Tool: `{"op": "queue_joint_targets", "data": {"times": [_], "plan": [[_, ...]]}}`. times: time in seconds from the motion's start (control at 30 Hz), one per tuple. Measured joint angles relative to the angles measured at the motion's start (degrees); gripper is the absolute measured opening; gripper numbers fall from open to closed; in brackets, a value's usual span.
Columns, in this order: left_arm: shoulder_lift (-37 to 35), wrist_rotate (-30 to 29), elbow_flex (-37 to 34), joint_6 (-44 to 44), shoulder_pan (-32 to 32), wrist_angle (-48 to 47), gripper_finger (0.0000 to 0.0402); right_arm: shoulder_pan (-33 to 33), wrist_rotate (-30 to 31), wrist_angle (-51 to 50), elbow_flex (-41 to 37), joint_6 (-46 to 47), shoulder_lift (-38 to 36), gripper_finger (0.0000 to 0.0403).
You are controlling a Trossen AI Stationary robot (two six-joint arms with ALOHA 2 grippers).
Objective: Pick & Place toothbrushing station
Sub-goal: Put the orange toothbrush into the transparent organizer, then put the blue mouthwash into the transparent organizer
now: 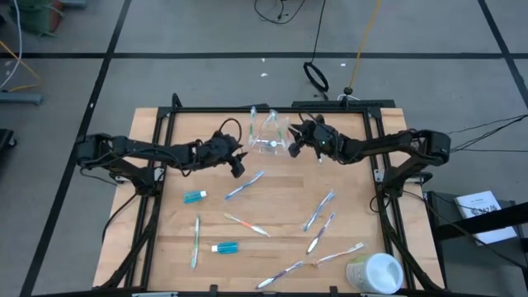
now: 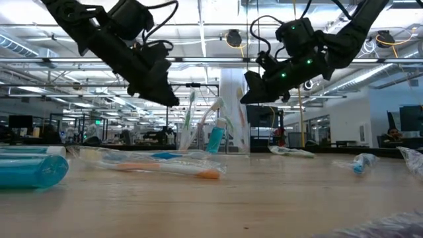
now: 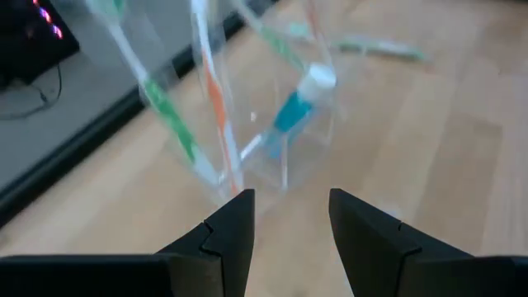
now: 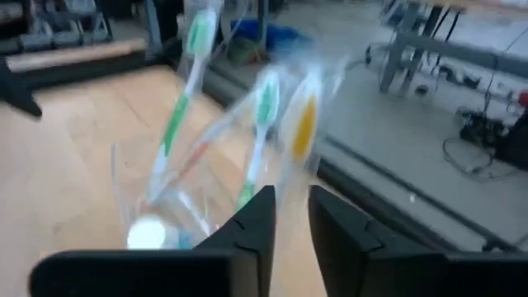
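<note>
Left gripper (image 1: 238,165) is held just left of the cup (image 1: 271,142), slightly nearer the table's front; jaws are seen apart and empty in the left wrist view, with the cup straight ahead of the fingers (image 3: 233,227). The clear cup stands upright at the back middle of the table (image 1: 165,239), between both grippers. Inside it a few brushes (image 2: 192,109) lean out past the rim, plus one blue tube (image 2: 215,139) with its white cap seen in the wrist views. Right gripper (image 1: 294,148) sits right beside the cup's right side, jaws slightly parted with nothing seen between them; a yellow-handled brush (image 4: 304,124) stands just beyond its fingertips and looks to be already in the cup, judged as just released. Loose stock lies on the front half: two tubes (image 1: 195,196) and a brush (image 1: 196,241) at left, brushes (image 1: 246,185) in the middle, several more (image 1: 318,210) at right front. The white cup (image 1: 375,272) at front right is not part of the job. Next pick is judged to lie front of both arms; the mid brush's long axis runs diagonally, and the left gripper is nearer to it, so jaws should be turned across the handle
</note>
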Motion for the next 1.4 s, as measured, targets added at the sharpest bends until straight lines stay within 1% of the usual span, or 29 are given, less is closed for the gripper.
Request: {"op": "queue_joint_targets", "data": {"times": [0.13, 0.23, 0.3, 0.4, 0.47, 0.53, 0.7, 0.83, 0.9, 1.07, 1.17, 1.23, 1.4], "plan": [[-2.1, 2.1, 0.0, -0.1, -0.2, -6.7, 0.0163, -0.1, -0.2, -3.3, 0.0, -0.1, -2.1, 0.0100], [-5.4, 4.3, 0.0, -0.6, -0.7, -13.4, 0.0163, -0.1, -0.2, -6.6, 0.0, -0.1, -3.6, 0.0118], [-7.9, 7.2, 0.3, -3.3, -1.3, -17.4, 0.0163, 0.1, -0.3, -10.0, 0.0, -0.1, -4.8, 0.0127], [-10.3, 13.2, 0.3, -10.0, -3.0, -24.3, 0.0163, 0.3, -0.4, -13.9, 0.0, -0.1, -6.0, 0.0135], [-10.5, 16.1, 0.3, -14.9, -4.8, -29.2, 0.0163, 0.4, -0.4, -15.5, 0.0, -0.1, -6.8, 0.0137], [-10.3, 17.7, 0.3, -17.0, -6.9, -35.5, 0.0163, 0.4, -0.4, -16.8, 0.0, -0.1, -7.5, 0.0136], [-7.2, 17.6, 0.3, -17.9, -12.3, -46.3, 0.0163, 0.9, -0.4, -18.9, 0.0, 0.0, -8.6, 0.0133], [-5.1, 17.4, 0.3, -18.2, -14.7, -49.4, 0.0163, 1.9, -0.5, -17.8, 0.0, -0.1, -8.6, 0.0134], [-4.4, 16.6, 0.3, -18.3, -15.3, -49.4, 0.0164, 2.2, -0.5, -17.7, 0.0, -0.1, -8.6, 0.0134], [-3.2, 15.5, 0.3, -18.1, -15.3, -49.7, 0.0166, 2.3, -0.5, -17.7, 0.0, -0.1, -8.6, 0.0131], [-2.5, 15.5, 0.2, -18.1, -15.0, -51.1, 0.0180, 2.3, -0.5, -17.7, 0.0, -0.1, -8.6, 0.0131], [-1.3, 16.7, 0.2, -17.8, -14.9, -51.7, 0.0194, 2.3, -0.5, -17.8, 0.0, -0.1, -8.6, 0.0130], [1.8, 17.8, 0.2, -14.5, -14.9, -52.2, 0.0224, 2.3, -0.5, -18.1, 0.0, -0.1, -8.6, 0.0130]]}}
